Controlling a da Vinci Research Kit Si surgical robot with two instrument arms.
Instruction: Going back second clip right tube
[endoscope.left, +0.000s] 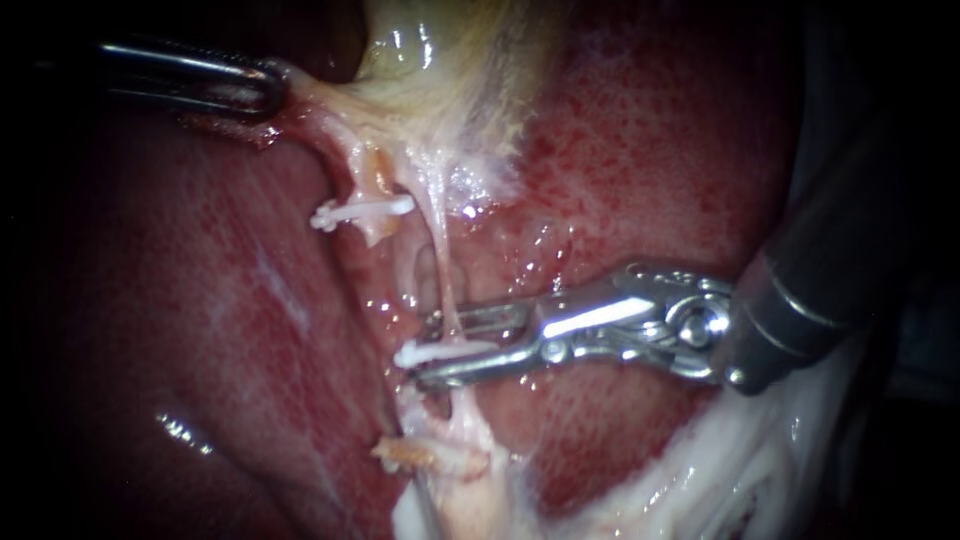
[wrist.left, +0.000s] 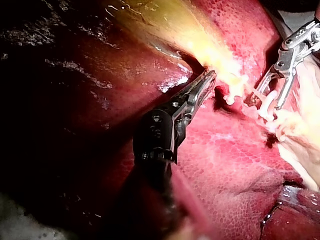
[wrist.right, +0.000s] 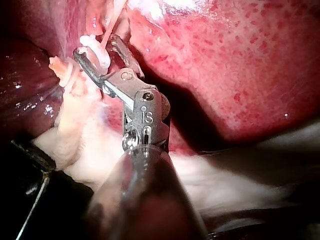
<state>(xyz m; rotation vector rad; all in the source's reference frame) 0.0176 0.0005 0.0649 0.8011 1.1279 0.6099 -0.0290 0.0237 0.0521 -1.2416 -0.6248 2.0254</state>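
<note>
While its pincer is clamped on the edge of the gallbladder, the left instrument holds the right tube stretched; if that grip slips, the tube would go slack. A left-tube clip sits further along. The thin right tube carries the right-tube clip, which lies across it inside the open pincer of the right instrument. Likely hazard on backing out: a pincer tip snags clip or tube, which could dislodge the clip or tear the tube.
</note>
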